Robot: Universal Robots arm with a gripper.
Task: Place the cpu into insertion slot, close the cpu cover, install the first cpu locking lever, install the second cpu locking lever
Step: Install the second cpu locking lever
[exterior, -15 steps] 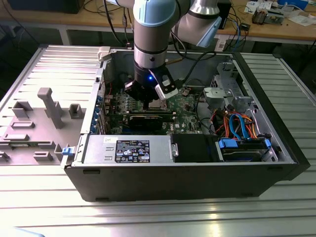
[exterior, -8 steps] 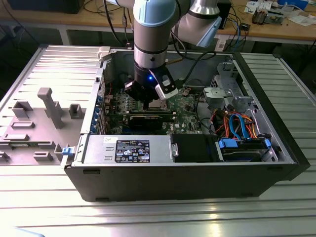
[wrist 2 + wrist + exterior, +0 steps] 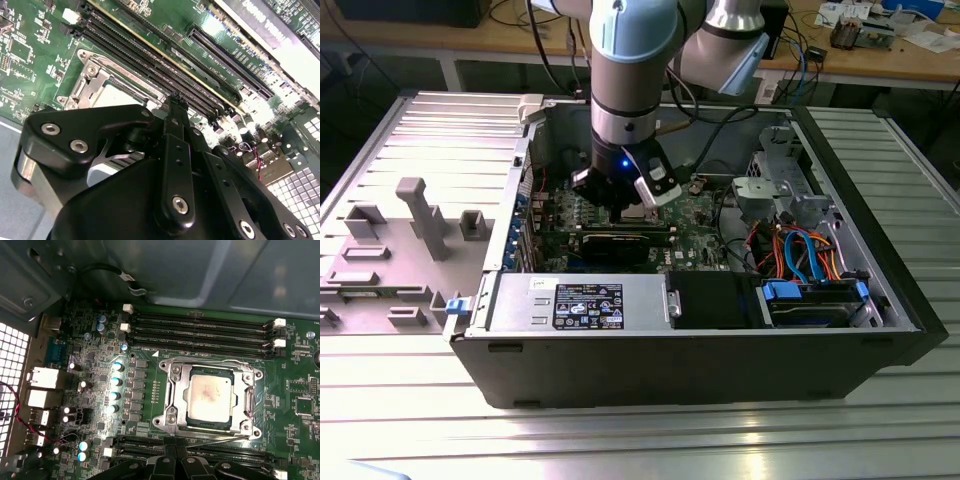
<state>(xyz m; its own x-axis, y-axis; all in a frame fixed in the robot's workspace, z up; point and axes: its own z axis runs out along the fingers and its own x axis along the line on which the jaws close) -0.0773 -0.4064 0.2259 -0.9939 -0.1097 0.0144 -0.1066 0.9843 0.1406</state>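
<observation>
Gripper (image 3: 625,192) low over the motherboard (image 3: 300,385), centre of the exterior view; its jaws are shut. Cpu (image 3: 209,397) already seated in insertion slot (image 3: 172,371), right of centre in the first wrist view. Cpu cover (image 3: 248,399) appears down around it. Levers' state unclear.

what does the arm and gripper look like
The arm is a thick cylinder, silver-grey metal with pale blue-grey joint caps and a small blue light low on the wrist. Black cables trail behind it. The gripper is matte black, built of rounded plates and narrow linkage bars fixed with shiny silver screws.
</observation>
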